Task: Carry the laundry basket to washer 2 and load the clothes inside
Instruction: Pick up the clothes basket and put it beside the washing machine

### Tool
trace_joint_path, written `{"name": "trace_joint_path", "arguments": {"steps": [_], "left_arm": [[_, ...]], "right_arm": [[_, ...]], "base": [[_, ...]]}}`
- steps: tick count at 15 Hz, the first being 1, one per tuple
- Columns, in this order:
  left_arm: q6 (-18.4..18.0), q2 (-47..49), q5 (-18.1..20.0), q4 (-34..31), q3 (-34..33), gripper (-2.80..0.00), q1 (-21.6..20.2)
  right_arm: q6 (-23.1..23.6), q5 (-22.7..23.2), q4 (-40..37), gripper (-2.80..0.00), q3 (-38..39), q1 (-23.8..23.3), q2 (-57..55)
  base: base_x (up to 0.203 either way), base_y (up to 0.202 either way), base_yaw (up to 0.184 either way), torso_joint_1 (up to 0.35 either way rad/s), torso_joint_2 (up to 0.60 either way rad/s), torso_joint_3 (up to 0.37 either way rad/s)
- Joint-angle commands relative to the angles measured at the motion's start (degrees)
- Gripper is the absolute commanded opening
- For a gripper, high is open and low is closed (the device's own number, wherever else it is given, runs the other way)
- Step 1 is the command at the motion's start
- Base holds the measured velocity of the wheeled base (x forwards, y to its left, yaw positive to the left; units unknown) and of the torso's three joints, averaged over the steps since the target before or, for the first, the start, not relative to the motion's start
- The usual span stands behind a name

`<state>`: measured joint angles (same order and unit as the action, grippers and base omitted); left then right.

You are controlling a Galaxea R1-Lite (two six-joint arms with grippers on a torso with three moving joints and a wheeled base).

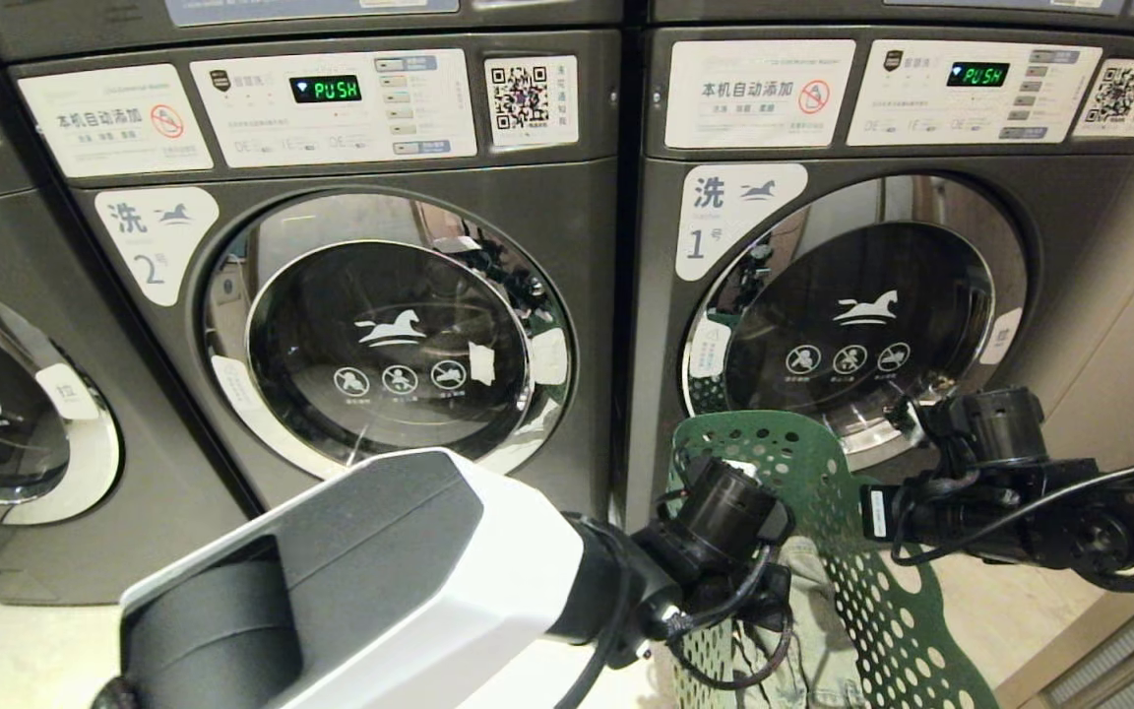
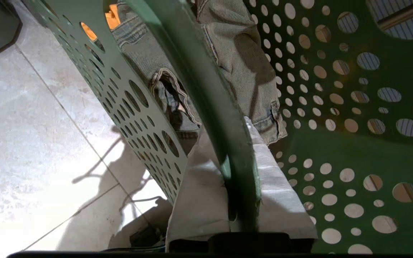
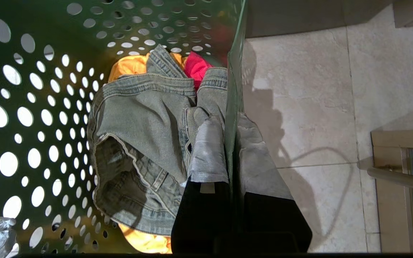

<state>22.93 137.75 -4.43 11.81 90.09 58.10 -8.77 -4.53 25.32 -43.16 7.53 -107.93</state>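
- Left gripper (image 2: 240, 200) clamped on the rim of the laundry basket (image 2: 335, 143), one taped finger (image 2: 199, 186) outside the perforated wall, the other inside.
- Right gripper (image 3: 229, 168) closed the same way on the opposite rim, jaws narrow, wall pinched between a finger (image 3: 210, 154) inside and one outside.
- Seen from the head camera: both arms reaching in low, left gripper (image 1: 759, 601) and right gripper (image 1: 872, 512) on either side of the dark green laundry basket (image 1: 823, 463), held between them.
- Inside the basket: the clothes (image 3: 142, 143), faded denim on top, orange cloth and red cloth beneath, all settled at the bottom.
- Basket placed directly before the washer labelled 1 (image 1: 862, 315), not before washer 2 (image 1: 390, 335), which stood next to it on the left, round door closed.
- Pale tiled floor (image 2: 31, 125) beneath the basket.
- Judged step in hand: setting the basket down in front of washer 1.
- To do it well: keep both grips level and equally firm, move the two arms together so the rim does not twist free, avoid tilting the clothes out, and leave clearance in front of washer 1 for the door to swing.
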Motion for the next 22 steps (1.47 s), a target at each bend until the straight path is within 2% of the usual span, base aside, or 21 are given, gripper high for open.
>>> {"name": "trace_joint_path", "arguments": {"steps": [1, 5, 22], "left_arm": [[0.2, 2.2, 0.0, -1.4, 3.2, -2.8, -0.1], [0.2, 3.2, 0.1, -3.6, 7.2, -2.8, 0.0], [0.3, 4.2, 0.0, -4.1, 7.5, -2.8, 0.1]], "right_arm": [[0.2, 0.0, 0.2, -2.8, -0.5, -0.7, -0.9], [2.1, 0.0, 0.1, -2.8, -1.1, -1.6, -0.9], [2.2, 0.1, 0.2, -2.8, -1.3, -1.7, -2.1]], "base": [[0.0, 0.0, 0.0, 0.0, 0.0, 0.0], [0.0, 0.0, 0.0, 0.0, 0.0, 0.0], [0.0, 0.0, 0.0, 0.0, 0.0, -0.015]]}}
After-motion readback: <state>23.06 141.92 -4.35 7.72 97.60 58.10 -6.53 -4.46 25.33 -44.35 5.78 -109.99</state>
